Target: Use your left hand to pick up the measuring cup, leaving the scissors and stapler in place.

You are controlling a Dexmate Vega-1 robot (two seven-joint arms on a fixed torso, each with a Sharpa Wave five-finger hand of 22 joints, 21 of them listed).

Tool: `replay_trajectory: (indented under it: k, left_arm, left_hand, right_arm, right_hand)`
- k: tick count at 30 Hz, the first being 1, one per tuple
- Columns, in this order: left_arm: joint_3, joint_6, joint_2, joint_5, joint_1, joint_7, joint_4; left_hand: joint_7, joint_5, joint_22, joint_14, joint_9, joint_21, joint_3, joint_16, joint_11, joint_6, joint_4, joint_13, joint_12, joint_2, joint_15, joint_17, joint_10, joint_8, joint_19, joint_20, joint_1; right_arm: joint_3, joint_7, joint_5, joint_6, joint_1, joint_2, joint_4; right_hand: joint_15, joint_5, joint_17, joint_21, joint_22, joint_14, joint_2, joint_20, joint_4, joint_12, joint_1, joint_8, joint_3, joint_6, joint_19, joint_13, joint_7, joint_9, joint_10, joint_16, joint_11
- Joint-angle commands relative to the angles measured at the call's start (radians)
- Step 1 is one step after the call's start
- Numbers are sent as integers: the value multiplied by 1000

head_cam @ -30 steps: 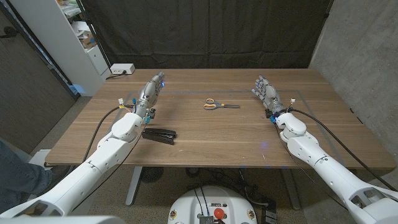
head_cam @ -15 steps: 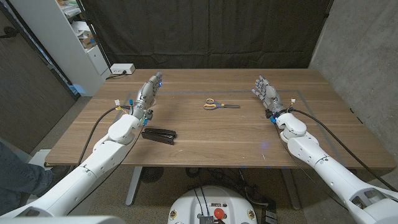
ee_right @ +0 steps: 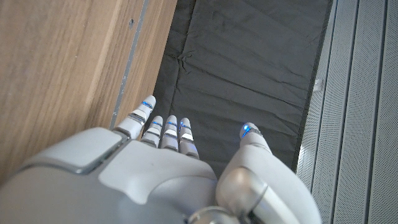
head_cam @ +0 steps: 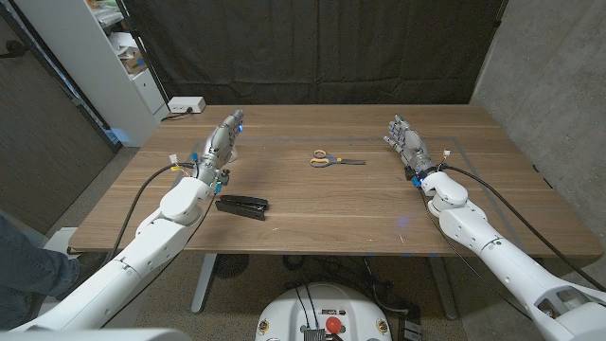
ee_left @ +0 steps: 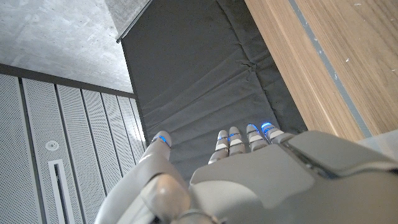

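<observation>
Both hands were held open over the counter (head_cam: 341, 213) with nothing gripped: the left hand (head_cam: 220, 144) near the far left, the right hand (head_cam: 405, 142) opposite. Scissors (head_cam: 334, 159) lay between them, a stapler (head_cam: 242, 205) nearer. The measuring cup could not be located.

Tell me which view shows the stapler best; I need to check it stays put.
The head view: the black stapler lies in full sight on the wooden table, close beside the left arm, nearer than the left hand. The left and right wrist views look past their own hands at the table edge and a dark curtain, giving nothing of the stapler.
</observation>
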Motion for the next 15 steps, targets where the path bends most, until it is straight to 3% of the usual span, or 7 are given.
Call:
replay_trajectory:
  k: [1, 15]
  left_arm:
    - [-39, 2, 24, 2, 61, 27, -45]
    - [-93, 32, 63, 10, 135, 63, -117]
  left_hand:
    - [0, 7, 2, 4, 3, 5, 2, 6, -6, 5, -6, 3, 6, 8, -2, 3, 2, 4, 8, 2, 3]
    - [-1, 7, 2, 6, 3, 5, 1, 5, -4, 10, -8, 3, 6, 8, -3, 3, 4, 3, 10, 5, 4]
  right_arm:
    - [2, -1, -2, -2, -5, -7, -5]
    - [-2, 0, -1, -5, -1, -2, 0]
  right_hand:
    - [4, 11, 4, 8, 5, 5, 4, 0, -7, 5, 5, 10, -2, 8, 1, 2, 1, 5, 10, 6, 4]
    - [4, 11, 4, 9, 5, 5, 5, 0, -8, 5, 5, 9, -2, 9, 1, 2, 1, 5, 11, 7, 3]
